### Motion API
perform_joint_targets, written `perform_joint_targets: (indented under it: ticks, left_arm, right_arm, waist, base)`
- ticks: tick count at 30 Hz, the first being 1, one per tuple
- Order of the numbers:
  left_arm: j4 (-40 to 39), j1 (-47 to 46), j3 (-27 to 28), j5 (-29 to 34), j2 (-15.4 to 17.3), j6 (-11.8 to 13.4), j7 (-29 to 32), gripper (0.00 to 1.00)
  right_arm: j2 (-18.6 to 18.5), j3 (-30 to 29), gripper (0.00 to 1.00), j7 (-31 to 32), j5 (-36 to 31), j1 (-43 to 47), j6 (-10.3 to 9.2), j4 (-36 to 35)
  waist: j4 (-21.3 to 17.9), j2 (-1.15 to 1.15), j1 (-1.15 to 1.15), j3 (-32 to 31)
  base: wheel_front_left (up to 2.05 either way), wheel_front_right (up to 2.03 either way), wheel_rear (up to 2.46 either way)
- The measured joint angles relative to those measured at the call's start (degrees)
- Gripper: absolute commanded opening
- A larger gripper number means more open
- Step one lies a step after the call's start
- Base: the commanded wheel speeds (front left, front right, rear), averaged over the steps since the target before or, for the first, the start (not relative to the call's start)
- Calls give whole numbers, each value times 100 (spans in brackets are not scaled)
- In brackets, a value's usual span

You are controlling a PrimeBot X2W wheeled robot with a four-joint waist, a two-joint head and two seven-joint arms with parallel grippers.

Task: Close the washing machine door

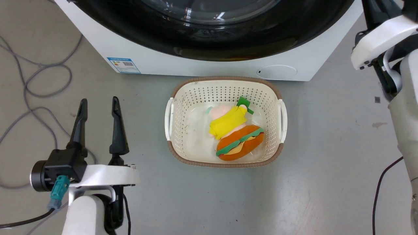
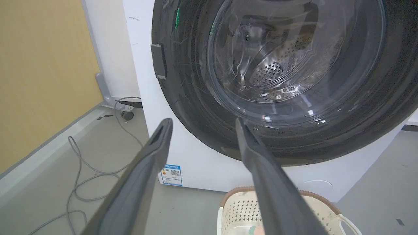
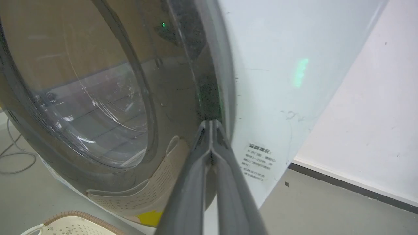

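Right gripper (image 3: 212, 123) pinched shut on nothing, a blunt pusher. The washing machine door (image 3: 176, 98) rim sits right at its fingertips, probably touching, and looks flush on the washing machine (image 3: 267, 81). Left gripper (image 1: 99, 100) spread, empty, door well ahead.

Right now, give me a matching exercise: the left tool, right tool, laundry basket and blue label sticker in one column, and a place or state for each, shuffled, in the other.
Column one:
1. left tool
2. right tool
3. laundry basket
4. blue label sticker

Column two:
A. low on the white front of the washing machine
B. fingers pressed together, tips at the edge of the washing machine door
C. fingers spread apart, above the floor
D. on the floor in front of the machine, holding plush toys

Pairs: 1-C, 2-B, 3-D, 4-A.
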Motion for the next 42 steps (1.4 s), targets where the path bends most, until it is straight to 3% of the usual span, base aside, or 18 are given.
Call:
perform_joint_targets:
  ticks: [5, 6, 8, 18, 25, 32, 42]
  left_arm:
    - [60, -1, 56, -16, -1, 20, 0, 100]
    - [79, 1, 64, -16, -2, 21, 0, 100]
    - [112, 16, 80, -16, -2, 24, 0, 100]
    - [269, 391, 218, 48, -3, 126, -1, 100]
    - [352, 625, 209, 144, -3, 131, 0, 100]
    - [410, 912, 81, 146, -4, 130, 0, 100]
    - [532, 1234, -89, 189, -3, 97, 0, 100]
  right_arm:
    - [10, -208, 0, 0, -74, 88, -3, -210]
    - [18, -250, 15, 0, -69, 171, -3, -326]
    - [47, -349, 100, 1, -40, 430, -3, -612]
    - [408, -1183, 100, -1, -325, 2181, -4, -2648]
    - [634, -1501, 100, -1, -600, 3416, -4, -3676]
    - [912, -1588, 100, -1, -399, 4634, -4, -3990]
    - [1066, -983, 100, -1, 176, 5690, -4, -3974]
  waist:
    - [-67, 0, 0, -123]
    - [-78, 0, 0, -167]
    - [-107, 0, 0, -275]
    - [-424, 0, -1, -927]
    - [-586, 0, -1, -1397]
    - [-615, 0, -1, -1736]
    - [-622, 0, -1, -2173]
  base:
    - [0, 0, 0]
    - [0, 0, 0]
    - [0, 0, 0]
    - [0, 0, 0]
    - [0, 0, 0]
    - [0, 0, 0]
    - [0, 0, 0]
